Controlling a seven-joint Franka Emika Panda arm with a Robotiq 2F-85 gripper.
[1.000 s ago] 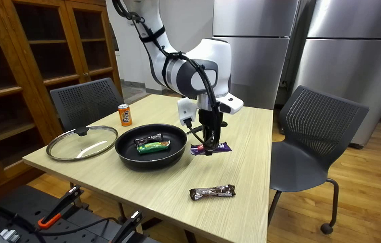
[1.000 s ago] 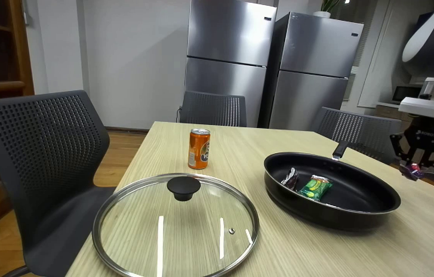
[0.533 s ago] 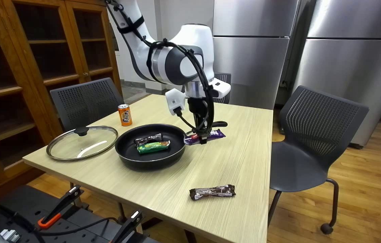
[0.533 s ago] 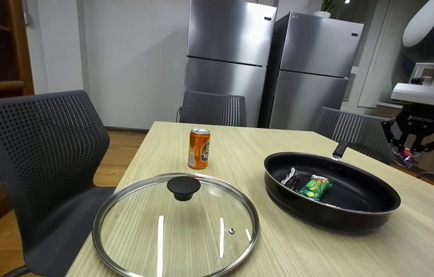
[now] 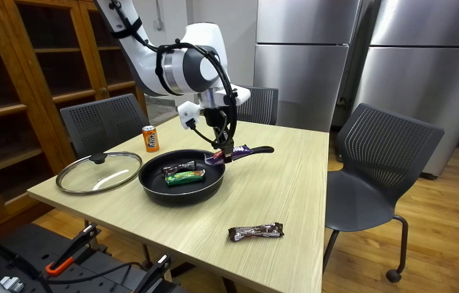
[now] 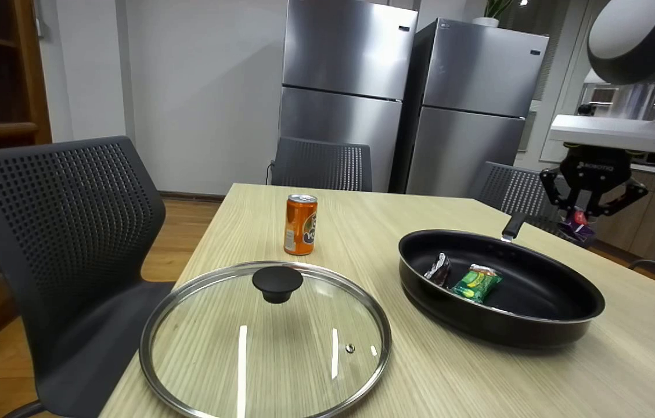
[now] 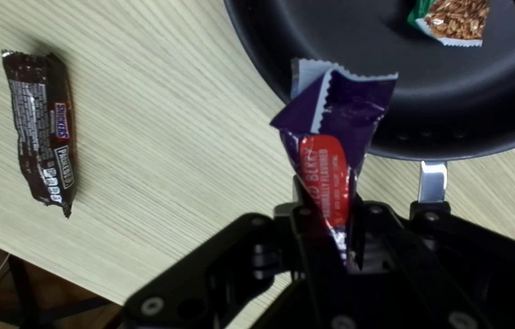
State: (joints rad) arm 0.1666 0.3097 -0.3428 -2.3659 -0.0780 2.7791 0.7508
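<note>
My gripper (image 7: 328, 201) is shut on a purple-wrapped bar (image 7: 353, 98) with a red label, whose crimped end sticks out past the fingers. In the wrist view that end overlaps the rim of a black frying pan (image 7: 330, 27). The held bar (image 5: 241, 151) hangs above the table, near where the pan's handle (image 5: 263, 149) joins; its exact height is hard to tell. A green-wrapped bar (image 5: 184, 177) and a dark brown bar (image 5: 178, 167) lie inside the pan (image 6: 496, 328). On the table a brown Snickers bar (image 7: 40, 132) lies apart from the pan.
A glass lid (image 5: 99, 173) with a black knob lies on the table beside the pan. Behind it stands an orange soda can (image 6: 300, 224). Dark chairs (image 5: 368, 171) surround the table (image 5: 290, 191), and two steel fridges (image 6: 342, 116) stand beyond.
In both exterior views my gripper has moved left and up in the picture, carrying the purple bar from beside the pan to near its handle and rim. Everything else has stayed put.
</note>
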